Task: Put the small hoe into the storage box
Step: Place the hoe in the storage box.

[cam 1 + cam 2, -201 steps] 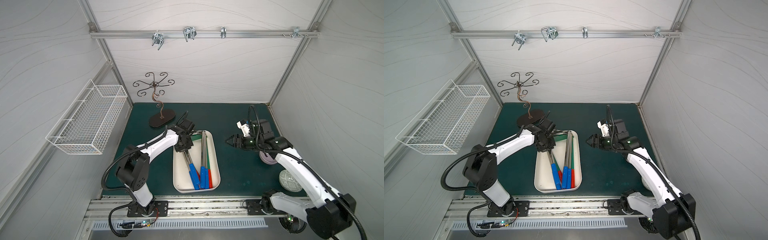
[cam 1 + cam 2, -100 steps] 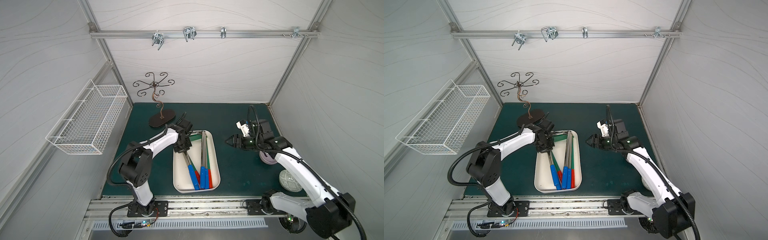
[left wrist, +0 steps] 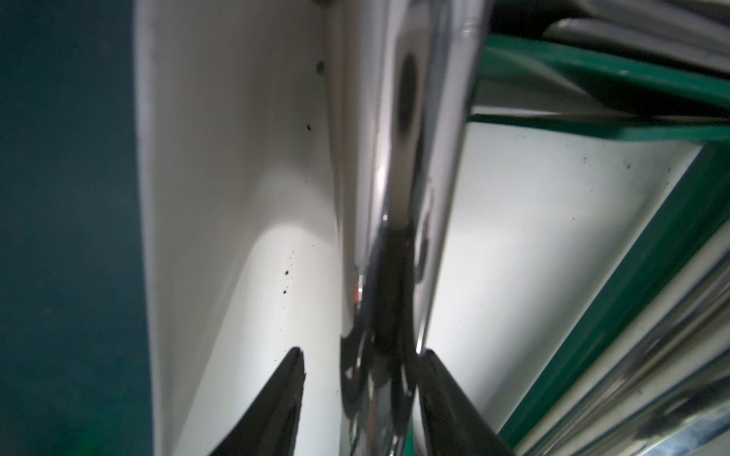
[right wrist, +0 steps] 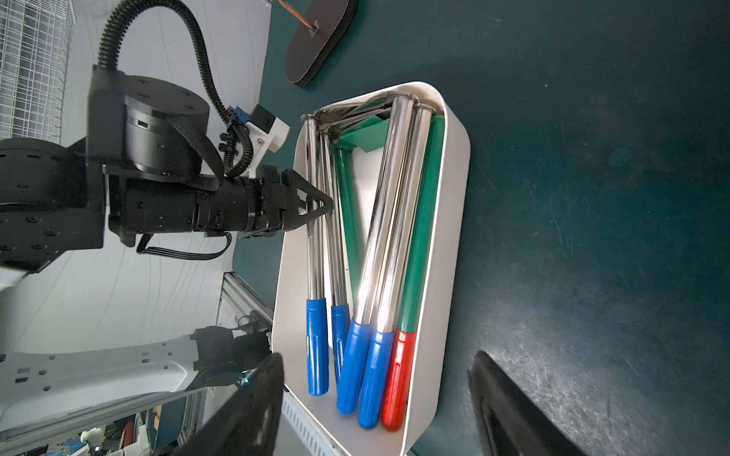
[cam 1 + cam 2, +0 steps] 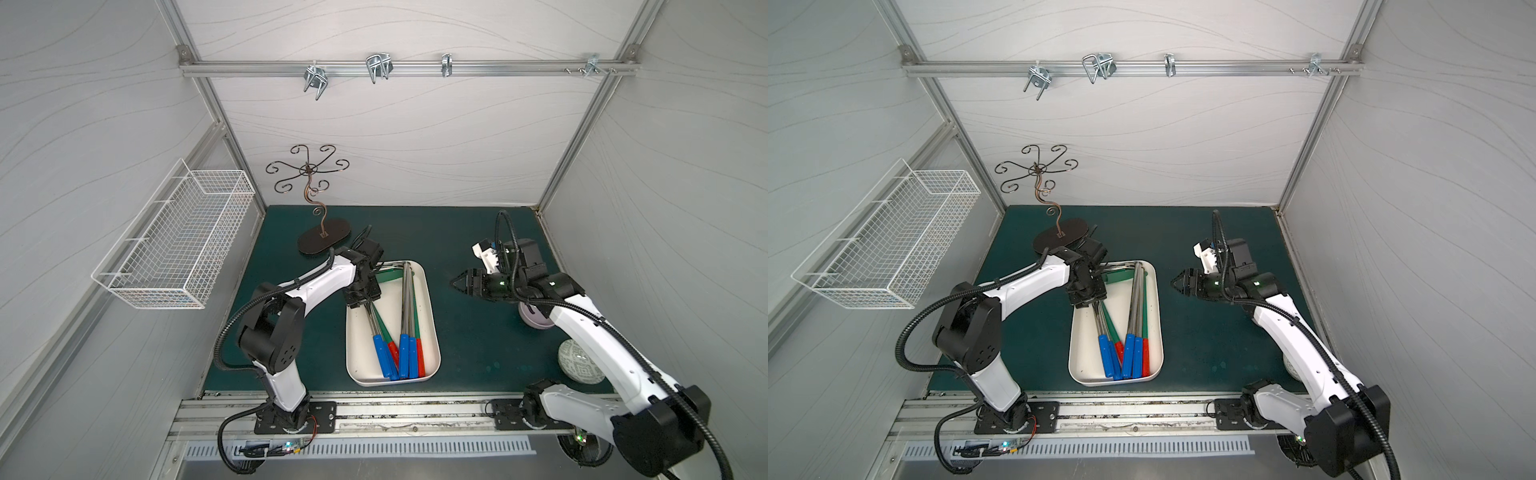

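Left wrist view: small hoe (image 3: 395, 177) lies in the storage box (image 3: 237, 197), frame centre. Its chrome shaft sits inside my left pincer (image 3: 361, 355), jaws spread, not clamping. Right pincer (image 5: 454, 285) open, empty, right of the box in both top views.

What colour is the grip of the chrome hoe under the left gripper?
Blue plastic grip, best in right wrist view.

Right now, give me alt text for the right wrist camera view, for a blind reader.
A cream-white storage box on a dark green mat holds several small hoes with blue or red grips. The left claw reaches over its rim above one chrome shaft; the right claw, open, frames the view.
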`<act>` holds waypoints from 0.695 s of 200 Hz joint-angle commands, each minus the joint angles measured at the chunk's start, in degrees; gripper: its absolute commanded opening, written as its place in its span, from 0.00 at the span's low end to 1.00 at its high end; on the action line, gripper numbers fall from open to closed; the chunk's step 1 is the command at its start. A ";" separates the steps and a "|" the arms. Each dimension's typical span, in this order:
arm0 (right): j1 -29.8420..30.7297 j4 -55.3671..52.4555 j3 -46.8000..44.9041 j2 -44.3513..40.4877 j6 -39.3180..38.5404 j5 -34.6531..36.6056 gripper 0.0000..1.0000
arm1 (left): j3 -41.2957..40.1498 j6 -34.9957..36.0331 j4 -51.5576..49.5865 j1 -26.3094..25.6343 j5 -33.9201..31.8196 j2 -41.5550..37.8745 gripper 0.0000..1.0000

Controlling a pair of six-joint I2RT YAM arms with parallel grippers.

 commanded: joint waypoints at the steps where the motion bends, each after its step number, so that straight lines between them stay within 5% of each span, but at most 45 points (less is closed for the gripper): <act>1: -0.39 -0.48 -0.59 -0.20 -0.29 -0.99 0.75 | 4.98 1.10 -2.43 0.50 -3.04 -2.53 0.51; 89: -0.38 -1.53 -0.35 -1.09 -0.54 -0.91 0.75 | 11.86 3.25 -3.75 3.92 -2.24 4.78 0.49; 139: -0.40 -1.44 -0.75 -1.09 -0.43 -0.90 0.75 | 11.86 3.03 -1.91 4.12 0.90 7.74 0.36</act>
